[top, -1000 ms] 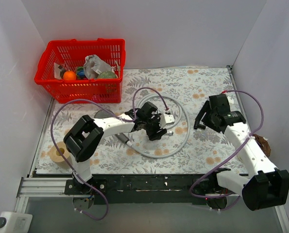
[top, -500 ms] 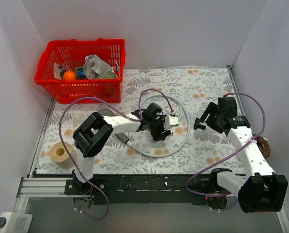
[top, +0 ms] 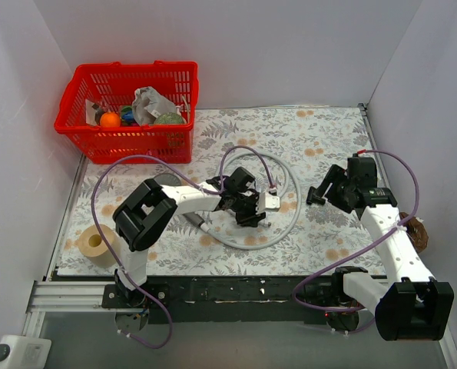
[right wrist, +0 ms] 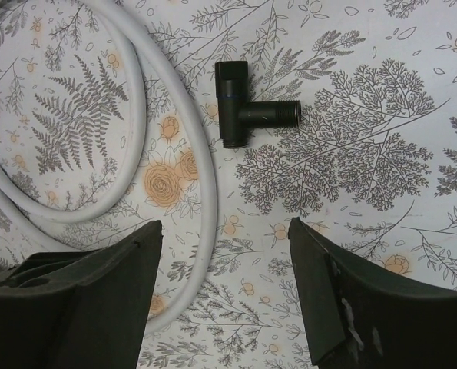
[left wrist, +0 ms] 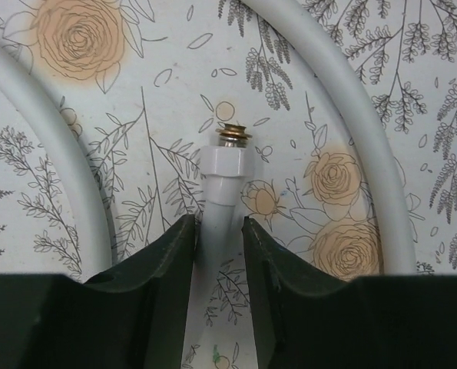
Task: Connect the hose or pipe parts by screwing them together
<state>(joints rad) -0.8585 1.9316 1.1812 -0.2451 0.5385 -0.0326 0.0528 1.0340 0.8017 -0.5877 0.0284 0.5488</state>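
The whitish-grey hose (top: 292, 219) lies coiled on the floral mat. Its end, a white nut with a brass tip (left wrist: 233, 150), points away from my left gripper (left wrist: 219, 227), which is partly open around the hose just behind that nut. In the top view the left gripper (top: 251, 211) sits inside the coil. The grey shower head (top: 162, 181) lies partly hidden under the left arm, its slim handle end (top: 197, 223) showing. My right gripper (right wrist: 224, 227) hangs open over the mat, right of the coil. Nothing is between its fingers.
A black T-shaped threaded fitting (right wrist: 243, 114) lies on the mat ahead of the right gripper. A red basket (top: 128, 142) with several small items stands at the back left. A tape roll (top: 94, 243) sits at the near left edge. White walls enclose the mat.
The left jaws have narrowed around the hose end, and the left gripper has shifted slightly toward the near side. The right gripper drew back to the right, then hardly moved.
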